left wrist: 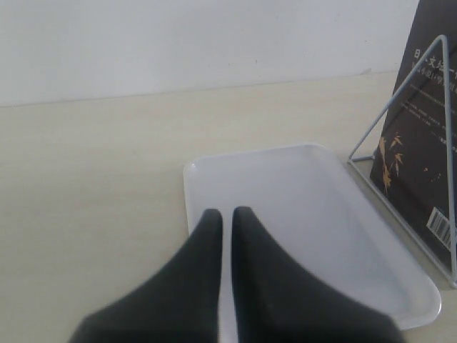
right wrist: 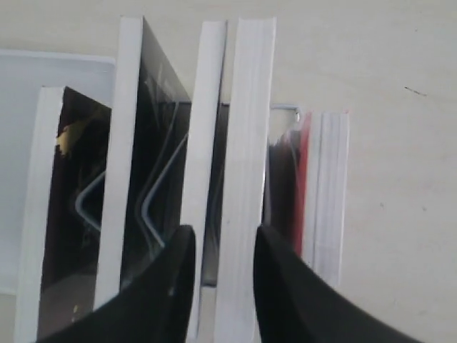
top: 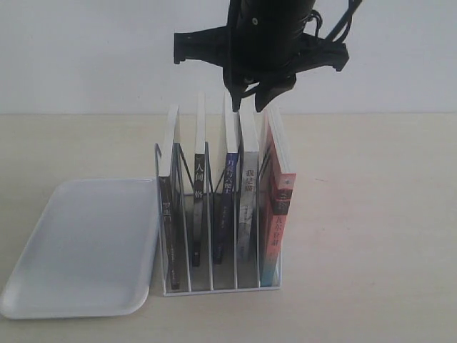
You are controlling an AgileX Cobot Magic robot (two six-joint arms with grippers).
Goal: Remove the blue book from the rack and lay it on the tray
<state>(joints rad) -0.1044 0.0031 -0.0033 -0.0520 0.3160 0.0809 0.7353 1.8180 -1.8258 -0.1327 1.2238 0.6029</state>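
The right gripper (right wrist: 223, 236) has its jaws apart, astride the top edges of the blue book (top: 227, 193) and its pale-spined neighbour (top: 248, 207); contact is unclear. The book stands in the middle slot of the rack (top: 214, 289). Only the left wrist view shows the left gripper (left wrist: 226, 214), jaws almost together and empty, above the tray (left wrist: 300, 214).

**White wire, dark spines**

The rack (top: 221, 290) is white wire. In it, the blue book (top: 227, 204) shows a dark blue spine with white characters, beside black-spined books (top: 198, 204) and a red-orange book (top: 275, 221). Beside the rack, the tray (top: 78, 250) is translucent white.

Black arm (top: 264, 36), tapered matte fingers (right wrist: 285, 286)
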